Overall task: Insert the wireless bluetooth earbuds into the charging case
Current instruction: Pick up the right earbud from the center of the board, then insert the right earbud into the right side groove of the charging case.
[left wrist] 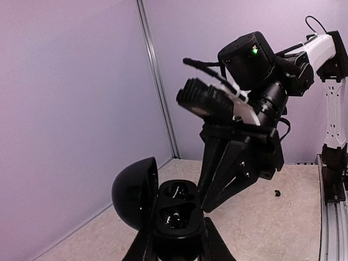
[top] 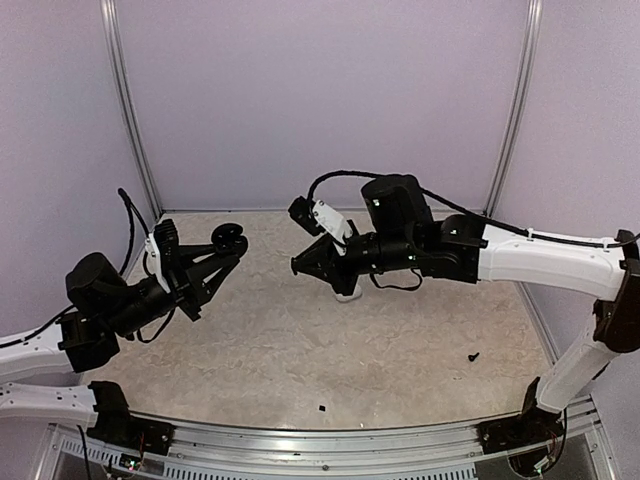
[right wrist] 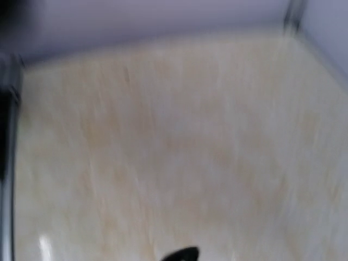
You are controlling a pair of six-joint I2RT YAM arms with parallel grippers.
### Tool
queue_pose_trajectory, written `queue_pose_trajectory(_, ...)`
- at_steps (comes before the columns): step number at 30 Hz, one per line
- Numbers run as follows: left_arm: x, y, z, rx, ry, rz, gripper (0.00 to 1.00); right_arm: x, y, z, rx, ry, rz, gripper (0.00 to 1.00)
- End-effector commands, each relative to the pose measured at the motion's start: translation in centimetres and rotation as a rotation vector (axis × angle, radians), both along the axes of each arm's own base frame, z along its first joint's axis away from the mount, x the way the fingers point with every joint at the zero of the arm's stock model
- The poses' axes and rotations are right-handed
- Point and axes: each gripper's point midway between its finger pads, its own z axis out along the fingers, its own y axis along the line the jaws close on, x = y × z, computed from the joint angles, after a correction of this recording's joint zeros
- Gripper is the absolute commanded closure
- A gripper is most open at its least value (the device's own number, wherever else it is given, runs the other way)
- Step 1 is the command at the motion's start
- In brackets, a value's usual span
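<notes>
Although the glossy black clamshell charging case [left wrist: 175,213] stands open, clamped in the left tool [left wrist: 176,246], no earbuds show; right tool [left wrist: 209,205], closed, points toward it: insertion not yet done

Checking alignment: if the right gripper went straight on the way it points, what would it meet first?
Likely the open charging case held in the left gripper; the right gripper aims at it, though depth is unclear.

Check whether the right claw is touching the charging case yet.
Apart. The top view shows bare table between the right claw and the charging case held in the left claw; the left wrist view only overlaps them.
</notes>
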Motion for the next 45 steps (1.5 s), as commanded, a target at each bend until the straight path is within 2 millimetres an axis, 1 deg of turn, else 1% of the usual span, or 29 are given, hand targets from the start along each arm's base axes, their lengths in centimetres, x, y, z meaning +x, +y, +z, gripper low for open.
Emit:
queue_pose_trajectory(1, -0.1, -0.1, 1.5, -0.085, -0.01, -0.028, 1.0, -1.7, -0.1, 7.7, 0.254, -0.165, 0.089, 0.96)
queue_pose_trajectory(2, 0.0, -0.1, 1.7, -0.096, -0.011, -0.027, 1.0, -2.1, -0.4, 9.2, 0.297, -0.189, 0.099, 0.97)
queue_pose_trajectory(4, -0.1, -0.3, 1.5, -0.1, -0.016, -0.037, 1.0, -2.7, -0.7, 11.3, 0.375, -0.211, 0.118, 0.97)
queue_pose_trajectory(7, 0.0, -0.5, 1.4, -0.104, -0.024, -0.041, 1.0, -3.8, -1.1, 13.6, 0.474, -0.226, 0.148, 0.97)
queue_pose_trajectory(11, 0.1, -0.7, 1.5, -0.116, -0.024, -0.042, 1.0, -5.1, -0.8, 15.0, 0.556, -0.251, 0.191, 0.97)
queue_pose_trajectory(14, 0.1, -1.0, 1.5, -0.123, -0.021, -0.056, 1.0, -5.8, 0.2, 15.6, 0.574, -0.261, 0.223, 0.97)
queue_pose_trajectory(21, 0.2, -1.4, 1.3, -0.109, -0.017, -0.055, 1.0, -7.2, 2.8, 14.5, 0.519, -0.26, 0.283, 0.97)
queue_pose_trajectory(26, 0.2, -1.6, 1.1, -0.093, -0.022, -0.06, 1.0, -7.2, 4.1, 13.2, 0.465, -0.248, 0.284, 0.97)
queue_pose_trajectory(30, 0.2, -1.8, 1.0, -0.075, -0.027, -0.06, 1.0, -6.6, 4.6, 12.3, 0.431, -0.236, 0.259, 0.96)
queue_pose_trajectory(38, 0.1, -1.8, 1.0, -0.065, -0.034, -0.056, 1.0, -6.0, 5.0, 11.3, 0.398, -0.224, 0.236, 0.97)
queue_pose_trajectory(45, 0.2, -1.7, 0.9, -0.054, -0.04, -0.044, 1.0, -5.9, 5.0, 11.1, 0.385, -0.218, 0.233, 0.97)
